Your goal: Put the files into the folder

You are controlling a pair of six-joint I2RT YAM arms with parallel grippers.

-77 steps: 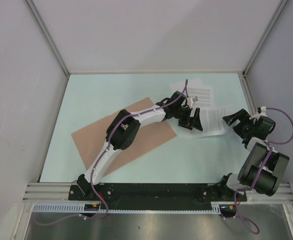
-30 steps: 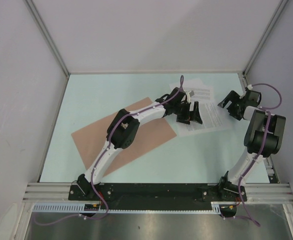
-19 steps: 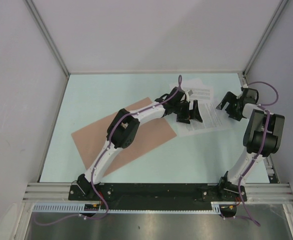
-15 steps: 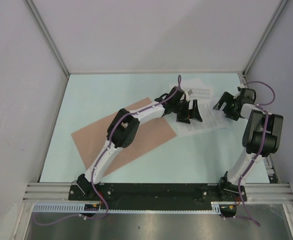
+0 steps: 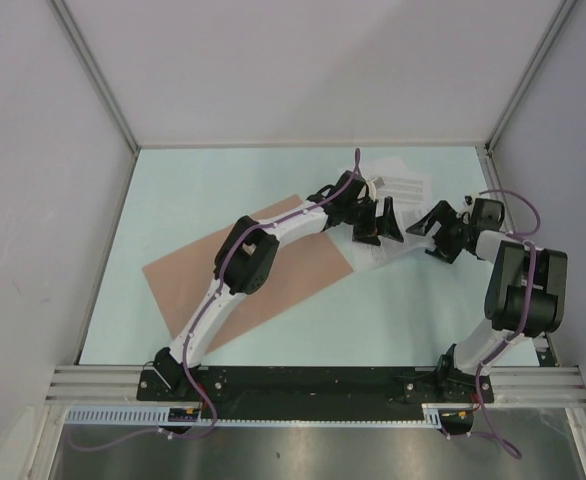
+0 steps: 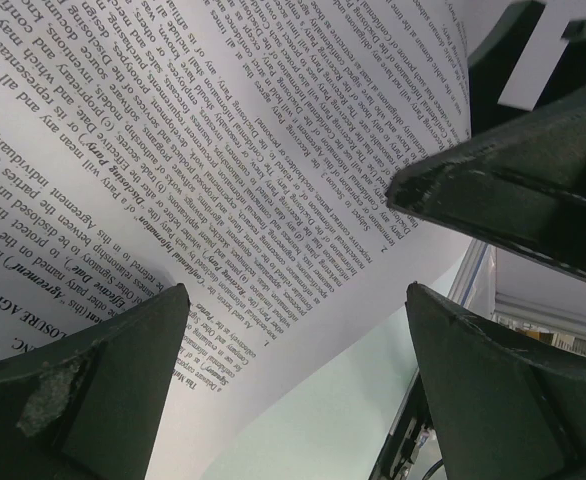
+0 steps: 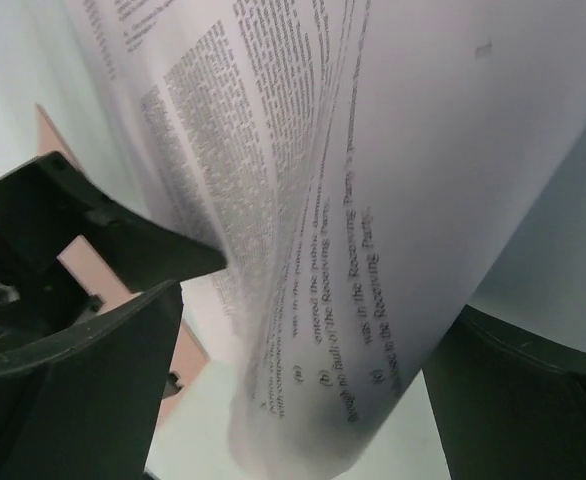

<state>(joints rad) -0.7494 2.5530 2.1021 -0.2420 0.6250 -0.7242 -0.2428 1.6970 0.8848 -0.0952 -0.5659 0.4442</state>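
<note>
The files (image 5: 405, 187) are printed white sheets at the back right of the table, partly hidden under both grippers. My left gripper (image 5: 378, 222) stands open over their left part; in its wrist view a printed sheet (image 6: 223, 170) curves up between the fingers (image 6: 83, 390). My right gripper (image 5: 435, 228) is open just to the right, facing the left one. Between its fingers (image 7: 523, 400), several sheets (image 7: 373, 230) bulge upward in a curl. The salmon-brown folder (image 5: 178, 272) lies flat and shut to the left, under the left arm.
The mint-green table (image 5: 203, 190) is walled by grey panels on three sides. A metal rail (image 5: 313, 385) with both arm bases runs along the near edge. The two grippers are close together, a finger of the right one (image 6: 513, 190) showing in the left wrist view.
My right gripper has swung left from the table's right edge onto the files, toward the left gripper, and the sheets now buckle upward. The left gripper has barely shifted.
</note>
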